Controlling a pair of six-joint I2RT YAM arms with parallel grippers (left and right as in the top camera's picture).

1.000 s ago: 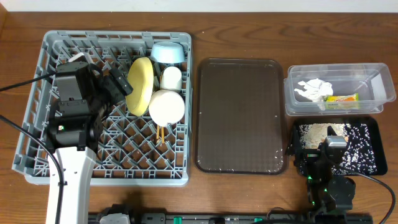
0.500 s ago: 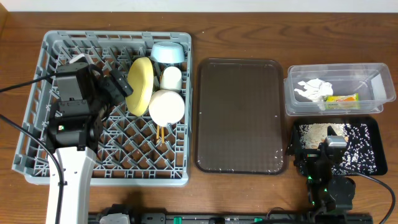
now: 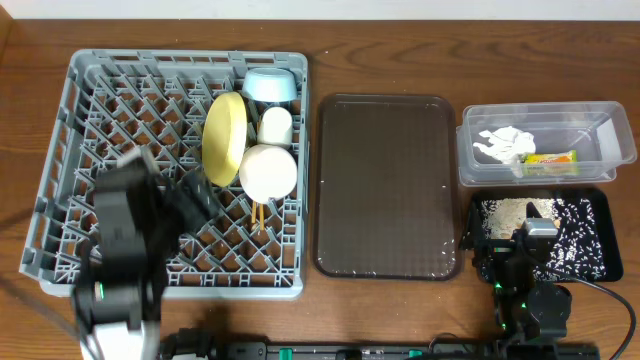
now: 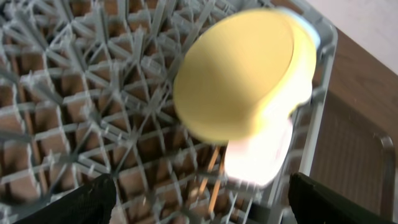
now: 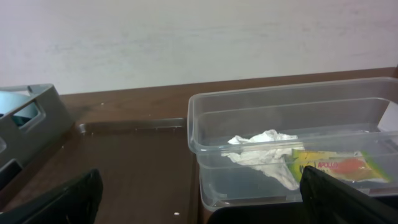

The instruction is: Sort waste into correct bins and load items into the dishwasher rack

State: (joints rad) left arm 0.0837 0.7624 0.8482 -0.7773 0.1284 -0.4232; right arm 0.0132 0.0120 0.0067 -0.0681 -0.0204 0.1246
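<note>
The left gripper [image 4: 200, 186] hangs over the front part of the dishwasher rack [image 3: 180, 60], its fingers [image 4: 87, 202] spread wide with nothing between them. From overhead that arm is only a blur at the rack's near left. In the rack, the yellow plate [image 3: 224, 138] stands on edge among the pegs. Just right of it is the small white cup [image 3: 276, 125], with the light blue bowl [image 3: 270, 86] behind it at the back wall and the cream bowl [image 3: 268, 172] in front, close against the plate. The chopsticks [image 3: 258, 214] poke out from under the cream bowl, lying in the lattice. Over on the right, the right gripper [image 5: 200, 180] hangs raised at the near edge of the black tray [image 3: 588, 255], jaws apart and empty. Pale food scraps [image 3: 510, 212] lie on the left part of that tray. Behind it, the clear tub [image 3: 595, 135] holds the crumpled napkin [image 5: 261, 149] and, just beside it, the snack wrapper [image 5: 339, 165]. The brown serving tray [image 3: 388, 185] lies between the rack and the bins.
</note>
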